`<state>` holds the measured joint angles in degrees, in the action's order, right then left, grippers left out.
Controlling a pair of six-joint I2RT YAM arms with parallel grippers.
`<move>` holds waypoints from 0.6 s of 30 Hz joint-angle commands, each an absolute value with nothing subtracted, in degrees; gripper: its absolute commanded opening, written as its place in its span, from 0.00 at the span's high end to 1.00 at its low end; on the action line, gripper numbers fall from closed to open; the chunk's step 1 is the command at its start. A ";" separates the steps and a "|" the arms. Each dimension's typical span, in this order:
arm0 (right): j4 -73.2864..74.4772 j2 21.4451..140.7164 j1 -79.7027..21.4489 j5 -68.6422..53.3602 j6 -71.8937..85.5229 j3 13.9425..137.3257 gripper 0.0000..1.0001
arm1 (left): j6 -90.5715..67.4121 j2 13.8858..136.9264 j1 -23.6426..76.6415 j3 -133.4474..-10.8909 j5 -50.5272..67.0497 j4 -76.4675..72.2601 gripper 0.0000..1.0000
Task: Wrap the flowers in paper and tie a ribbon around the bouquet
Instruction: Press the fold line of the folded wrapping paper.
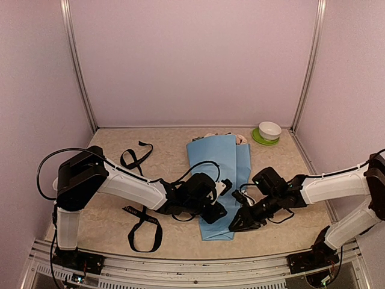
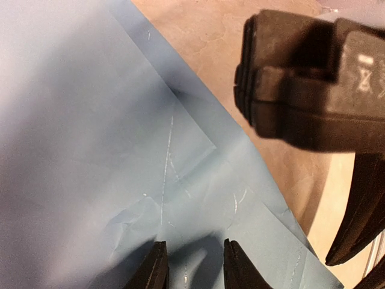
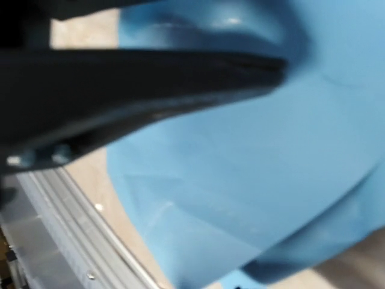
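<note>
Wrap looks part done: paper [image 1: 219, 162] lies folded over the flowers [image 1: 240, 139] mid-table, blooms peeking out its far end. The ribbon [image 1: 144, 232] is loose on the left, so closing the roll & the tie are left. L gripper [image 2: 192, 268] narrow, tips on paper's near end, nothing pinched; R gripper [image 1: 239, 226] at near right edge, part open. Beige speckled table [image 1: 102, 211], lilac walls, white bowl [image 1: 269, 129] far right.
</note>
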<state>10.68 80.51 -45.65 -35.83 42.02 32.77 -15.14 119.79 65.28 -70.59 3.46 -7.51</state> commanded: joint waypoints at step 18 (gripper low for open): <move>-3.64 90.64 -47.32 -42.45 46.18 29.72 0.97 | -15.52 121.22 65.06 -67.95 4.63 -4.05 0.69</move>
<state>-0.30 88.90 -46.78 -40.53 45.80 31.68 -15.11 119.79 65.28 -70.32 3.60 -7.90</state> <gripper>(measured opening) 0.109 0.315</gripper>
